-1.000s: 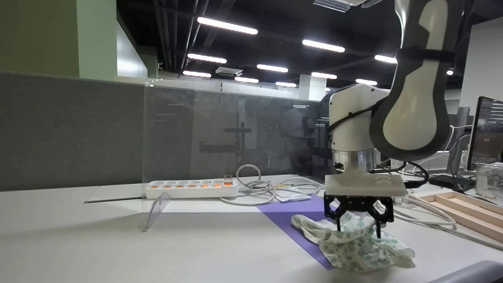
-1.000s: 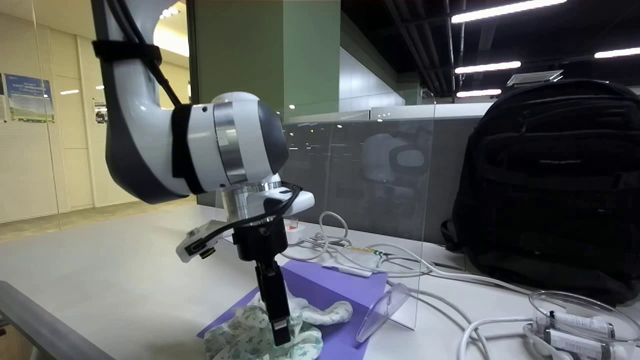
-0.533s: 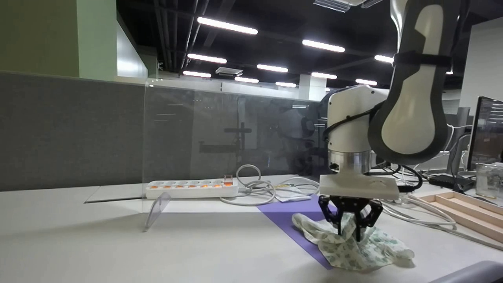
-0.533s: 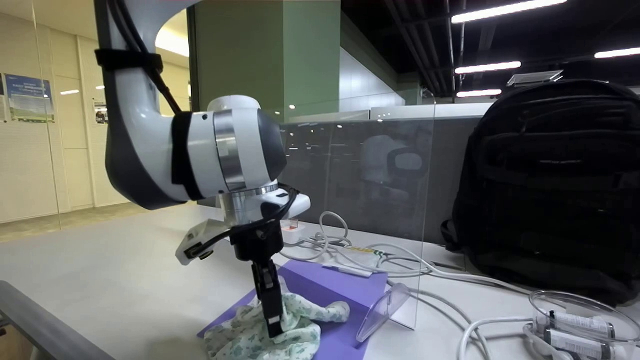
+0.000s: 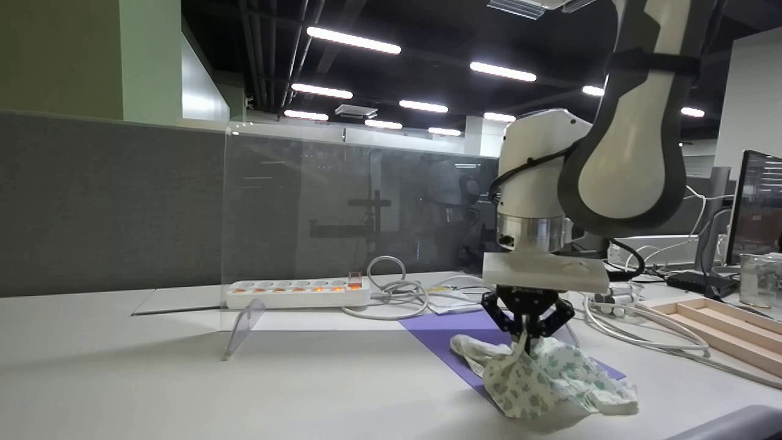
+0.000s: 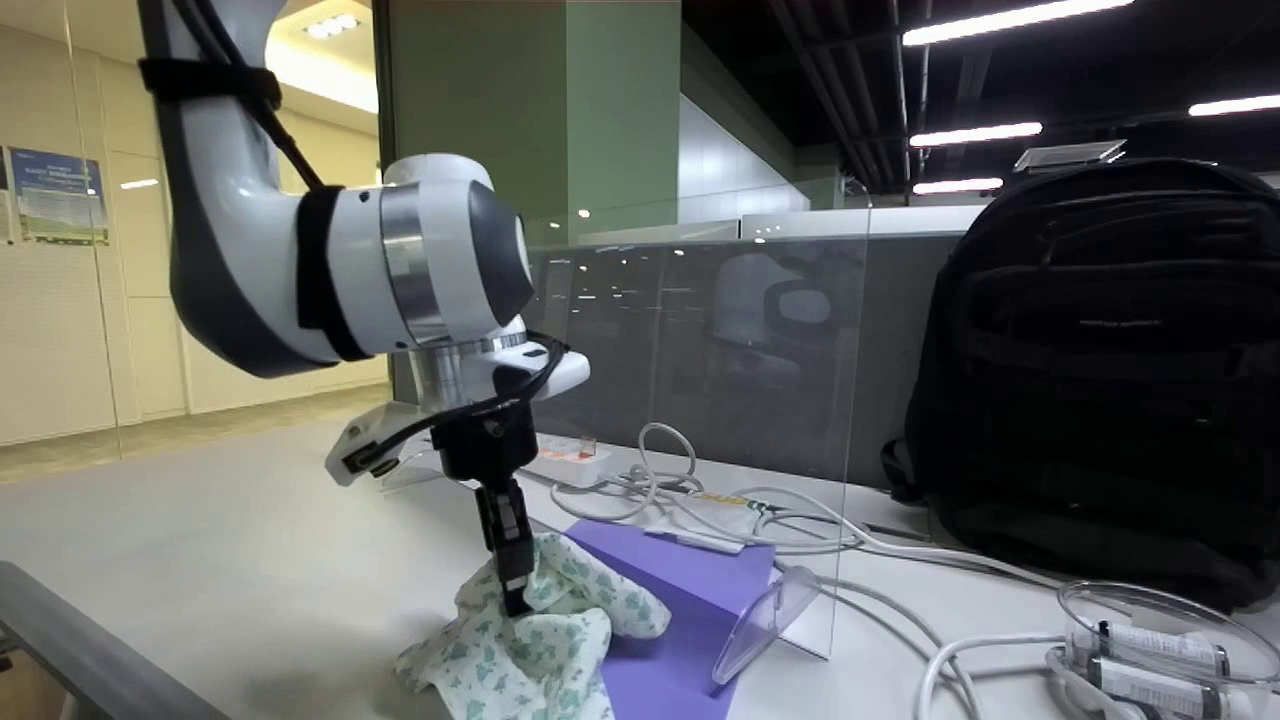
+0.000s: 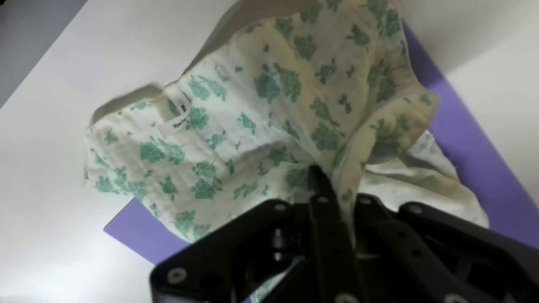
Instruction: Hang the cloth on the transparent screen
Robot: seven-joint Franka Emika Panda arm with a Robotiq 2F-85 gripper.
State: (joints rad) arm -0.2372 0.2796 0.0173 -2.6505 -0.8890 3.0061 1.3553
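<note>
The gripper is closed on a gathered fold of the cloth, which rises in a peak there while its lower folds appear to rest on the table and the purple sheet. None of it touches the top edge of the screen nearby, so the task looks early: grasp made, lift and drape to come. The main risk lies in that pinch. In the wrist view most of the cloth spreads to one side, so it may hang lopsided, and a short flap over the smooth edge would probably slide off on release. If only a little fabric is caught, the fold could pull free as the weight comes up. Too low a carry would likely push into the screen, which stands on slim clear feet and could skid or tip. The edge is hard to make out, making height easy to misjudge. Going too far might trail cloth onto the power strip and cables seen through the screen.
</note>
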